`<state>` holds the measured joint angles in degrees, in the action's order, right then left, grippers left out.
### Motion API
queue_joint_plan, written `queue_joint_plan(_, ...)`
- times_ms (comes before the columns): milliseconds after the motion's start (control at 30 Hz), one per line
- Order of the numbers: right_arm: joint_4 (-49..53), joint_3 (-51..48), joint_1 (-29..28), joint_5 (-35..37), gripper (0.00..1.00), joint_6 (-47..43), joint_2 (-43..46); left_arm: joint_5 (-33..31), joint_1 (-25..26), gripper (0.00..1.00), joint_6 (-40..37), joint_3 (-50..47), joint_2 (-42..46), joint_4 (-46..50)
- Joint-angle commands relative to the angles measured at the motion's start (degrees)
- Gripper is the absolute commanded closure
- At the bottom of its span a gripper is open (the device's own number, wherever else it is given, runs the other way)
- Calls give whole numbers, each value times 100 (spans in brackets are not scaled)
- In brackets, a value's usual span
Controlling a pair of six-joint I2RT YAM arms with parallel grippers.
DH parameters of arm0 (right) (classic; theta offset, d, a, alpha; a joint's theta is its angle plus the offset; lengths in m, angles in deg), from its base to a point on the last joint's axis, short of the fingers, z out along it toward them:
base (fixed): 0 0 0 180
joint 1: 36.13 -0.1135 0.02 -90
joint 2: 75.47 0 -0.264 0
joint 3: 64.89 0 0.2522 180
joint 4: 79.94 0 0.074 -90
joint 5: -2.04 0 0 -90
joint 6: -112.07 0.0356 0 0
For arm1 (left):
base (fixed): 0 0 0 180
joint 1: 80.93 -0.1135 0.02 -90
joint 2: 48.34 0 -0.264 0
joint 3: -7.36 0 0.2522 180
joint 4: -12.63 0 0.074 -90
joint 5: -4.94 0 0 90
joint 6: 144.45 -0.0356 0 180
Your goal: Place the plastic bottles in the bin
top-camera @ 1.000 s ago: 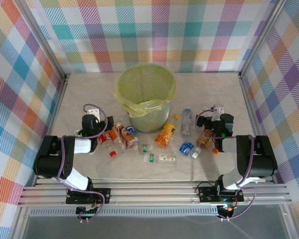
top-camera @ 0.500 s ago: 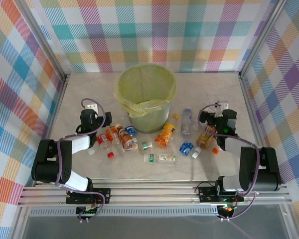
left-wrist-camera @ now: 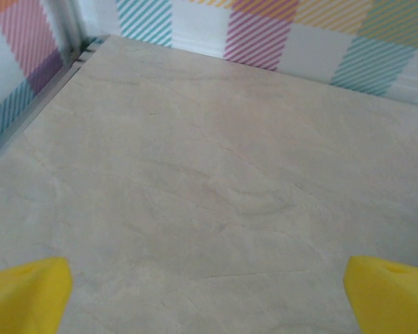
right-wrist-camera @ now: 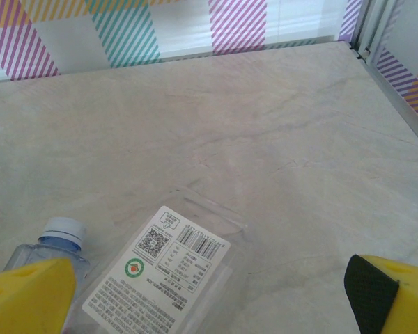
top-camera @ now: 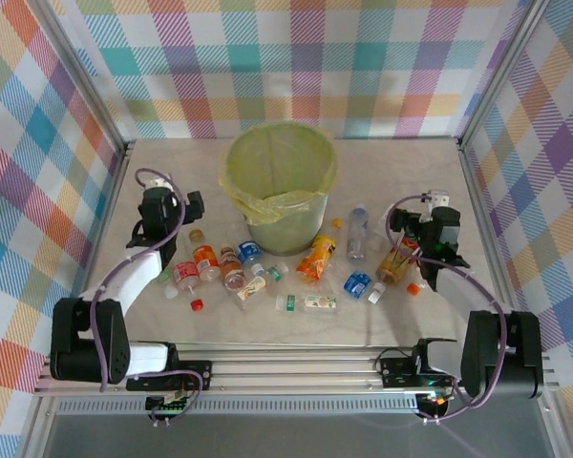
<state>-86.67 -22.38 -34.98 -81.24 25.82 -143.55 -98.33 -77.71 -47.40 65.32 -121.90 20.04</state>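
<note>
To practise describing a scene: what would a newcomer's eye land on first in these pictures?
The big pale bin, lined in yellow-green, stands in the middle of the table, toward the back. The plastic bottles, orange, clear and brown, lie scattered on the table just in front of it. Bright checked walls enclose the table on three sides.

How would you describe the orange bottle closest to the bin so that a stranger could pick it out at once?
Find the round bin lined in yellow-green. Just in front of its right side lies the orange bottle, slanted on the table. Its body is bright orange all over, unlike the clear bottle on its right.
</note>
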Motion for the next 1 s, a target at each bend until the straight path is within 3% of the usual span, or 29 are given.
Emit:
queue_joint_plan(0, 380, 292, 6, 150, 0, 97, 224, -475, -71, 0, 820, 436, 262, 1464)
queue_joint_plan(167, 1024, 545, 1, 292, 0, 204, 522, -505, -173, 0, 1538, 590, 778, 3030)
queue_joint_plan(333, 1501, 716, 1, 317, 0, 301, 822, -367, -273, 0, 2038, 276, 1472, 3763)
queue_joint_plan(667, 1847, 824, 1, 287, 1, 328, 1052, 415, -669, 0, 2399, -366, 1582, 4203)
queue_joint_plan(967, 1923, 895, -9, 258, 0, 348, 980, 876, -1284, 0, 2600, -861, 1573, 3958)
